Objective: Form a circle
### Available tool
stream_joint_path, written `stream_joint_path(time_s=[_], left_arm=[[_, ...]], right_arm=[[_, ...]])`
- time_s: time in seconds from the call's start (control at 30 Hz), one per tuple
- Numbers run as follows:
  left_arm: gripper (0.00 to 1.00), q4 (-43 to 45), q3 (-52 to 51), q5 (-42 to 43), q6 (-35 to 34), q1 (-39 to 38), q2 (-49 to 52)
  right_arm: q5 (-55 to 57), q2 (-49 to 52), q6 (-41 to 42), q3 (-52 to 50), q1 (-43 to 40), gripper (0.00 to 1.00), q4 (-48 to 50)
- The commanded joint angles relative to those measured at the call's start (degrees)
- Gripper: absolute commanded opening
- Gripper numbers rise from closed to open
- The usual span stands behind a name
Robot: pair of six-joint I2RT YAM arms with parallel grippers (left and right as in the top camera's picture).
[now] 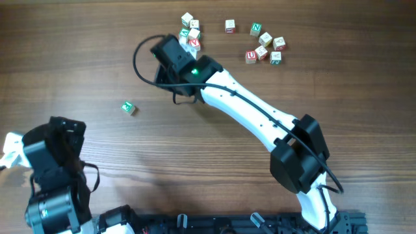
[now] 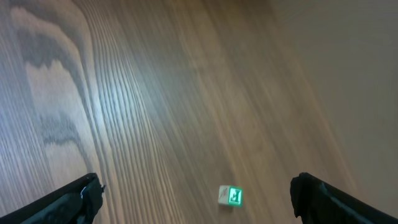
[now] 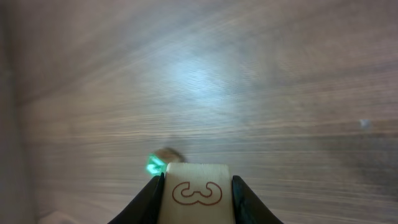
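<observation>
A: What do the right jaws hold?
B: They are closed on a brown-printed cube [image 3: 196, 193], with bare surface [image 3: 249, 93] beyond. Overhead, that arm [image 1: 247, 107] ends just left of the circle [image 1: 190, 31], a clump at upper centre.
A: And the left jaws?
B: Spread wide and empty, facing a lone green cube [image 2: 231, 196]. Probable step: adding a cube. The next move calls for setting it down near the green cube, then releasing.

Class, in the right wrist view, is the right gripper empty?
No, the right gripper clamps a pale wooden cube with brown print.
</observation>
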Motion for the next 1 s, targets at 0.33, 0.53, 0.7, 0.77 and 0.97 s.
stream_joint_path(time_s=[0.33,0.53,0.7,0.77,0.97], left_arm=[[1.0,1.7,0.0,26.6,23.3,6.9,0.5],[1.0,1.4,0.0,29.7,25.5,6.9,0.5],[1.0,-0.6,0.0,29.7,25.5,6.9,0.5],[1.0,-0.9,0.0,29.7,25.5,6.9,0.5],[1.0,-1.4,0.0,29.7,25.5,6.9,0.5]], right_arm=[[-5.3,11.0,-1.4,4.5,1.2,0.27,0.0],[-5.8,13.5,0.2,4.5,3.3,0.28,2.8],[-3.5,15.1,4.4,4.5,3.6,0.32,3.7],[-4.0,15.4,4.2,4.5,3.6,0.34,4.6],[-4.2,16.4,2.8,4.5,3.7,0.35,8.3]])
